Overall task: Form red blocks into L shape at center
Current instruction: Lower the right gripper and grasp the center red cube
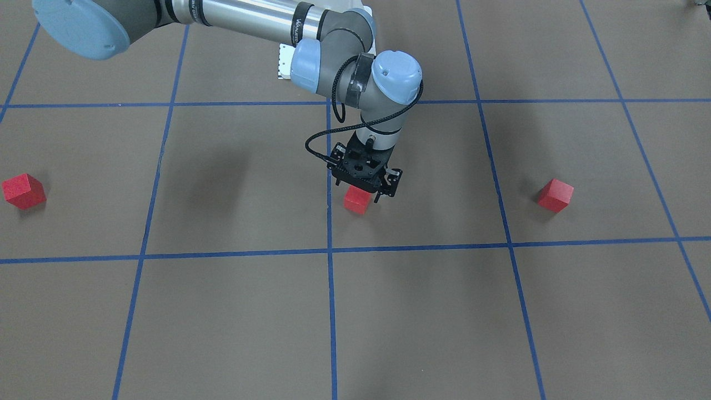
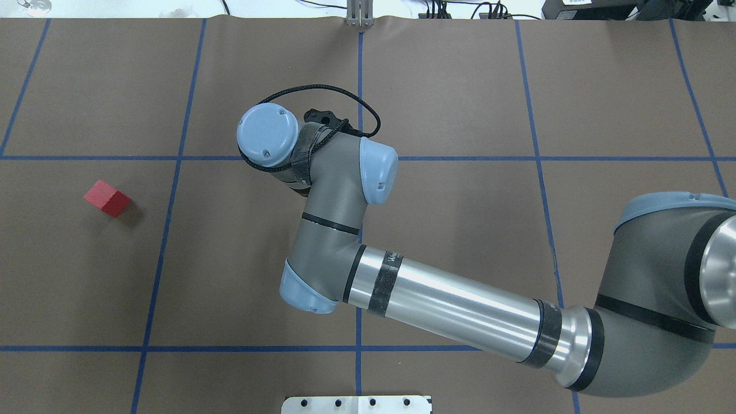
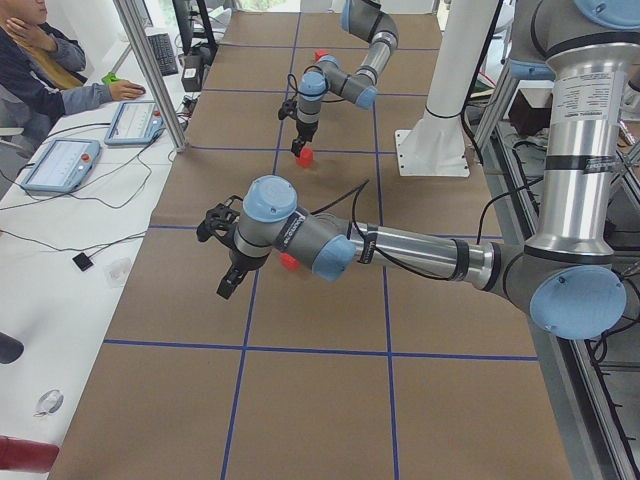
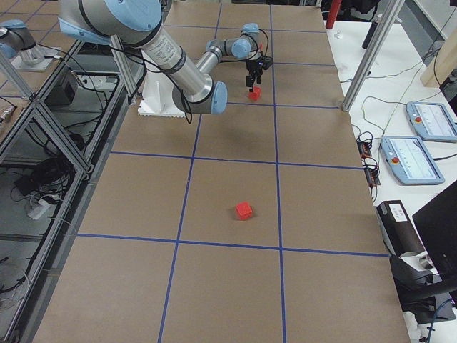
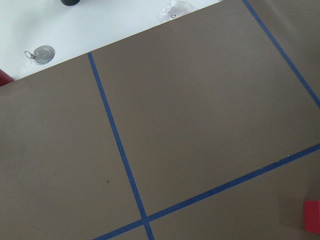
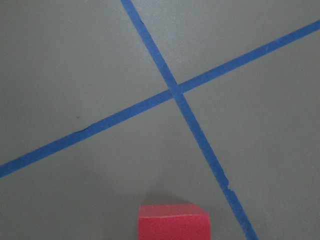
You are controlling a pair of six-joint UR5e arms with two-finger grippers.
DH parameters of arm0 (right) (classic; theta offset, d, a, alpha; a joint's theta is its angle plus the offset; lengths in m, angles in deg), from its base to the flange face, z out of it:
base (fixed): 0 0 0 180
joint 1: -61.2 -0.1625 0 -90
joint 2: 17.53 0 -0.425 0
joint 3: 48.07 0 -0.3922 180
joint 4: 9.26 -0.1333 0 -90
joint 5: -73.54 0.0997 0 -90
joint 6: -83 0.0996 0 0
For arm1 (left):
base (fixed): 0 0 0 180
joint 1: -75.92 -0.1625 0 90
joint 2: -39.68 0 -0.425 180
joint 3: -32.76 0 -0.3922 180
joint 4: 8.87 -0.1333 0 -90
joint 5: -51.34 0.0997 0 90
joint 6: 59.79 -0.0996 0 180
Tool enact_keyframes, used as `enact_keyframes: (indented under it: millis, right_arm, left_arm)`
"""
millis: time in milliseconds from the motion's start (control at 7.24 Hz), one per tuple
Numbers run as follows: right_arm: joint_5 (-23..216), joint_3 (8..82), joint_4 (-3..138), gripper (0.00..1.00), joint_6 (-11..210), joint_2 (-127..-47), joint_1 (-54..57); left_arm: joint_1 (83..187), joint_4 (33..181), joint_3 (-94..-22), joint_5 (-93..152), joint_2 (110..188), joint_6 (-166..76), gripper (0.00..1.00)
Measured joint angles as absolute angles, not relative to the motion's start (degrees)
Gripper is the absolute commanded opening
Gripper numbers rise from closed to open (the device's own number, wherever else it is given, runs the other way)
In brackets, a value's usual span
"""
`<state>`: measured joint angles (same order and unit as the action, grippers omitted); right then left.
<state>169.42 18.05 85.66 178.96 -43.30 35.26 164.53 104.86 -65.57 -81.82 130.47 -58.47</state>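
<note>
Your brown desk (image 1: 233, 311), gridded in blue tape, carries three red blocks. The centre block (image 1: 356, 201) lies just beside the middle line (image 1: 331, 289). The right-side block (image 1: 23, 190) and left-side block (image 1: 555, 195) sit well off that line. The right claw (image 1: 364, 189) hangs over the centre block, spread wide, gripping nothing. The left claw (image 3: 226, 288) is wide open too. Tablets (image 3: 130, 122) lie on a white bench (image 3: 60, 300) beyond the line's far end.

Brown paper covers the tabletop (image 3: 310, 400), gridded with blue tape (image 3: 320, 350). Along one long edge runs a white bench (image 3: 60, 290) with two control tablets (image 3: 60, 165), loose cables, aluminium posts (image 3: 150, 70) and a seated operator (image 3: 40, 70).
</note>
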Motion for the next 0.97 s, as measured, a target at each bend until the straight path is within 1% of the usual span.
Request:
enact_keyframes:
  millis: [138,276,414,552,690,828,966]
  right_arm:
    - [168.8,17.9,85.2,0.88,178.9,-43.4,35.7]
    - [168.0,17.4,84.2,0.76,178.8,-43.4,36.1]
    - [167.5,16.9,83.1,0.66,178.6,-43.4,36.3]
    - [167.3,16.6,82.6,0.66,178.0,-43.5,36.5]
    - [167.3,16.4,82.4,0.63,177.0,-43.5,36.5]
    - [167.2,16.3,82.3,0.46,175.8,-43.5,36.5]
    - [167.3,16.4,82.2,0.11,174.6,-43.5,36.5]
  left_arm:
    - [164.5,104.9,-65.5,-81.8,130.5,-58.5,1.0]
    - [164.5,104.9,-65.5,-81.8,130.5,-58.5,1.0]
    - [164.6,104.9,-65.5,-81.8,130.4,-58.5,1.0]
    - [164.6,104.9,-65.5,-81.8,130.4,-58.6,1.0]
    - [164.5,104.9,-65.4,-81.8,130.4,-58.6,1.0]
    - [164.5,104.9,-65.4,-81.8,130.4,-58.6,1.0]
    - [164.6,104.9,-65.4,-81.8,130.4,-58.6,1.0]
